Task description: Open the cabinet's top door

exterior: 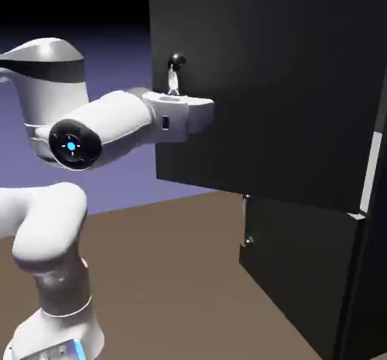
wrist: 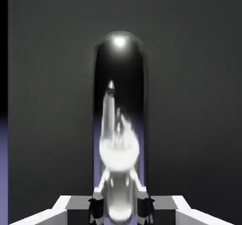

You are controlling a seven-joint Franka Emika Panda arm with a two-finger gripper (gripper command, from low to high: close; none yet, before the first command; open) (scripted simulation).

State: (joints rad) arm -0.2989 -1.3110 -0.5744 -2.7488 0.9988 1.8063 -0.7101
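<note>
Two doors are stacked on the front of the tall black cabinet (exterior: 363, 290), and the top door (exterior: 272, 86), the larger panel, is seen swung well out from the body, its free edge toward the exterior view's left and its hinge side toward the right. At that free edge the short silver handle (exterior: 175, 75) is gripped by the gripper (exterior: 174, 86), which points level from the white hand toward the door so that the bar is pinched from the side; the jaws are closed tight on it. In the hand view the same handle (wrist: 118, 125) is shown as a glossy rounded bar rising between the two grey fingers (wrist: 97, 209), and the dark door panel fills the rest of the picture. The hold at the free edge is judged deliberate: it lies farthest from the hinge, so the panel can be swung with the least effort. The forearm is laid level and the elbow folded back toward the base, probably so that the door is drawn along its arc toward the robot. The shorter lower door (exterior: 302, 275) with its own handle (exterior: 246, 218) is left shut and untouched. The task is judged largely done, with only further swing or release remaining.
</note>
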